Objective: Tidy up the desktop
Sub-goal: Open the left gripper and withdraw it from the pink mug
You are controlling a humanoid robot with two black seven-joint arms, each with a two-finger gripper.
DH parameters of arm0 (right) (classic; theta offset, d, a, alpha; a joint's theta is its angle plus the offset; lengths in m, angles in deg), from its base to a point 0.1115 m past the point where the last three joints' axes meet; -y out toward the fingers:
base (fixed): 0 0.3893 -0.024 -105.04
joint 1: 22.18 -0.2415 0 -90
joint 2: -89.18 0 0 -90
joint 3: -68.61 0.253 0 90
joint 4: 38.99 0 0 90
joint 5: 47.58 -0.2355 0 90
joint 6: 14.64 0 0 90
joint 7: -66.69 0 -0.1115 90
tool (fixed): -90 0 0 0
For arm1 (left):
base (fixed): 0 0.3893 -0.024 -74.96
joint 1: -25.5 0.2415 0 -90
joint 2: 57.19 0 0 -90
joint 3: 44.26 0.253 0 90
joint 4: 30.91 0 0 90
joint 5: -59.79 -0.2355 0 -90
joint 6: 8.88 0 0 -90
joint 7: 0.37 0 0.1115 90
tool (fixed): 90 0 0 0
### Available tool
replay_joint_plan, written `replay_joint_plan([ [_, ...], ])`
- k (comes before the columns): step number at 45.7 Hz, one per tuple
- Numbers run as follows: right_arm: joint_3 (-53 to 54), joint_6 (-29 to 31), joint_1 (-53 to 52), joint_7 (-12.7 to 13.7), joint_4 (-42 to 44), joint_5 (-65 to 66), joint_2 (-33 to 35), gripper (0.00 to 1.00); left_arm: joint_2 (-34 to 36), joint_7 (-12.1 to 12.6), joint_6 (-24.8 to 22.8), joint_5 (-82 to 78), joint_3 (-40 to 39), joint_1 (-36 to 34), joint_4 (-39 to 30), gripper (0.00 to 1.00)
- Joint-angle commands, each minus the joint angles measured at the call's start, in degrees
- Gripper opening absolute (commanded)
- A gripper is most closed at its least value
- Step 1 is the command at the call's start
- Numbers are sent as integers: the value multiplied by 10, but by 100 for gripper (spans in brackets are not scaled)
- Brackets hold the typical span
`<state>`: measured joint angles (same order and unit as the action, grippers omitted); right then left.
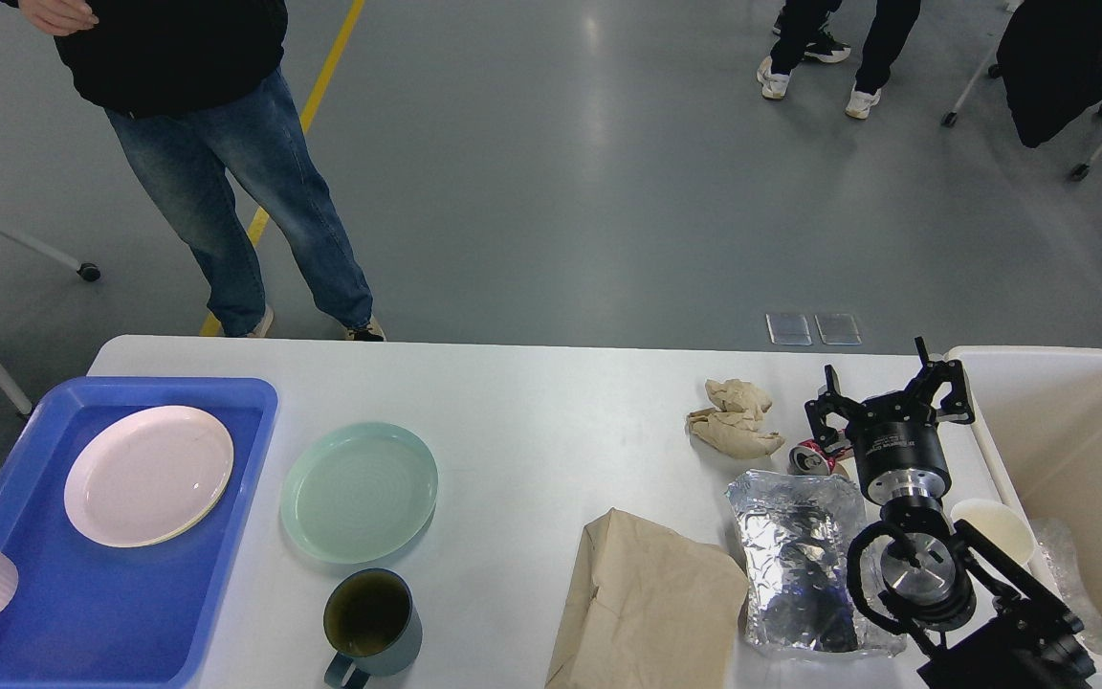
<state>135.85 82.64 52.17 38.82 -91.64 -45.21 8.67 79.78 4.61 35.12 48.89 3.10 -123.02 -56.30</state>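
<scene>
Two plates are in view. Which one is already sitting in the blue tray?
The pink plate lies inside the blue tray. The mint-green plate sits directly on the white desktop, just right of the tray.

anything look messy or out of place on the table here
Yes. Crumpled brown paper, a silver foil bag, a brown paper bag and a small can litter the desktop beside the right claw. The green plate sits outside the blue tray.
</scene>
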Motion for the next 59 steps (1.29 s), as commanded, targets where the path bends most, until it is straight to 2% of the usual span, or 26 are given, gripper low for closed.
replay_joint_plan([
  [1, 0, 0, 0, 0, 0, 0, 0, 100, 0, 4, -9, 1, -10, -4, -9, 3],
  [10, 0, 0, 0, 0, 0, 0, 0, 100, 2, 4, -13, 6, -14, 1, -22, 8],
  [11, 0, -1, 0, 0, 0, 0, 0, 100, 3, 4, -8, 6, -13, 2, -21, 15],
  [16, 0, -1, 0, 0, 0, 0, 0, 100, 3, 5, 0, 6, -13, 2, -21, 36],
  [20, 0, 0, 0, 0, 0, 0, 0, 100, 4, 1, 15, 6, -12, 2, -21, 58],
  [23, 0, 0, 0, 0, 0, 0, 0, 100, 5, -4, 19, 7, -12, 2, -21, 67],
  [26, 0, -1, 0, 0, 0, 0, 0, 100, 5, -5, 19, 7, -13, 2, -21, 83],
  [28, 0, -1, 0, 0, 0, 0, 0, 100, 5, -2, 17, 7, -13, 1, -22, 88],
  [34, 0, 0, 0, 0, 0, 0, 0, 100, 15, 2, 8, 7, -7, -18, -44, 93],
  [39, 0, 0, 0, 0, 0, 0, 0, 100, 62, 1, -8, 7, 23, -77, -85, 95],
  [48, 0, 0, 0, 0, 0, 0, 0, 100, 110, -6, -10, 9, 173, -250, -207, 95],
  [54, 0, 0, 0, 0, 0, 0, 0, 100, 96, -1, -8, 9, 281, -363, -285, 95],
  [59, 0, 0, 0, 0, 0, 0, 0, 100, 47, 0, -9, 9, 367, -482, -359, 95],
])
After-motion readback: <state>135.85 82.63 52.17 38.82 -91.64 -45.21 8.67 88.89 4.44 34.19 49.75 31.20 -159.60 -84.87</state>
